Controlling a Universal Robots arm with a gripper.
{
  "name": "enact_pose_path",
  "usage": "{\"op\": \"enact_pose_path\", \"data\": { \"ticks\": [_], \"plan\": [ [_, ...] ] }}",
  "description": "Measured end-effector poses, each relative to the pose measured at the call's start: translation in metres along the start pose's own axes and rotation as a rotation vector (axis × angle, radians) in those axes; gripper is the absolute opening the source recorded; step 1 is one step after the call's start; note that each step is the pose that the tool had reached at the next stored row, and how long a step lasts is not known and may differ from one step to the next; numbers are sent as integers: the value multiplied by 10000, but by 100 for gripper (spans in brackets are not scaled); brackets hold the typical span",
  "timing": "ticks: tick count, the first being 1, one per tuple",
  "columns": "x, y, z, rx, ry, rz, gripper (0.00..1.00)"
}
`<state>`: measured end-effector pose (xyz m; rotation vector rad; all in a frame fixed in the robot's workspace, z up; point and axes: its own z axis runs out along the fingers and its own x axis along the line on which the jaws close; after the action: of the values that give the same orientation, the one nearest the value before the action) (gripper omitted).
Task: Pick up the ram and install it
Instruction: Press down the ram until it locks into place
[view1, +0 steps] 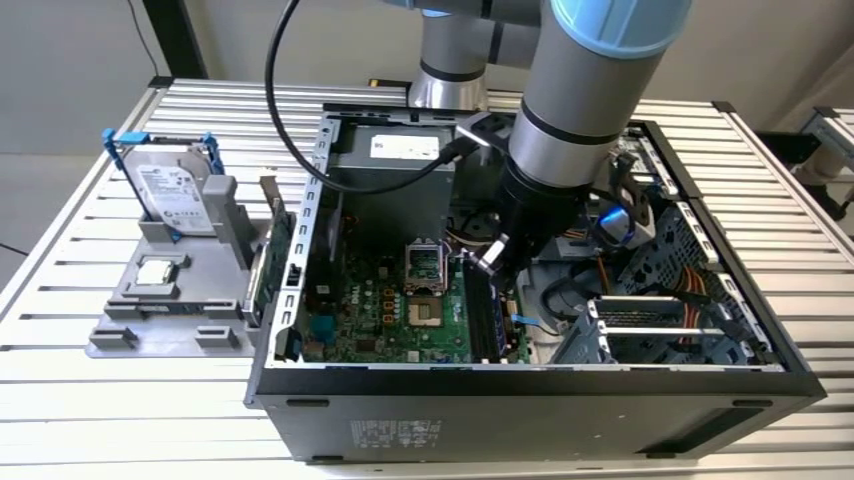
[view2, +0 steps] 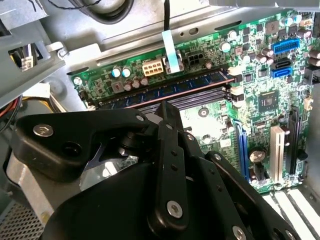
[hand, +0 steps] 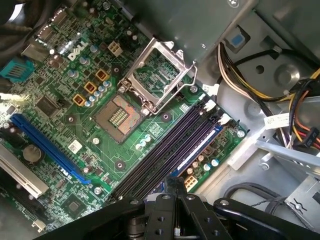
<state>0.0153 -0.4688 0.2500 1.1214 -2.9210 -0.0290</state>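
Dark bluish ram stick (view2: 170, 90) is sitting in the green motherboard (hand: 75, 115) slot; black gripper (view2: 167, 112) is hovering above, jaws closed.

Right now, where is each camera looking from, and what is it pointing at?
Exterior view: outside and above, looking down into the open computer case; the arm reaches inside.
Second wrist view: on the arm, facing the motherboard and the ram in its slot; the gripper shows.
First wrist view: on the arm, facing the processor socket and memory slots; the gripper shows.
Both wrist views share the motherboard and gripper.
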Motion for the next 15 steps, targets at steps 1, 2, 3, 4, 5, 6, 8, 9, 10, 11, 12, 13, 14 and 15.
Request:
{"op": "enact_pose_path", "data": {
  "ticks": [1, 2, 3, 4, 5, 6, 8, 9, 10, 11, 12, 13, 14, 15],
  "plan": [
    [0, 0, 0, 0, 2, -72, 0],
    [0, 0, 0, 1, 3, -137, 0],
    [0, 0, 0, 1, 4, -196, 0],
    [0, 0, 0, 1, 6, -254, 0],
    [0, 0, 0, 2, 7, -309, 0],
    [0, 0, 0, 1, 9, -359, 0],
    [0, 0, 0, 1, 12, -466, 0],
    [0, 0, 0, 1, 13, -519, 0],
    [0, 0, 0, 1, 14, -565, 0],
    [0, 0, 0, 2, 15, -613, 0],
    [0, 0, 0, 2, 17, -666, 0],
    [0, 0, 0, 2, 18, -719, 0],
    [0, 0, 0, 2, 19, -780, 0],
    [0, 0, 0, 2, 20, -855, 0]
  ]
}}
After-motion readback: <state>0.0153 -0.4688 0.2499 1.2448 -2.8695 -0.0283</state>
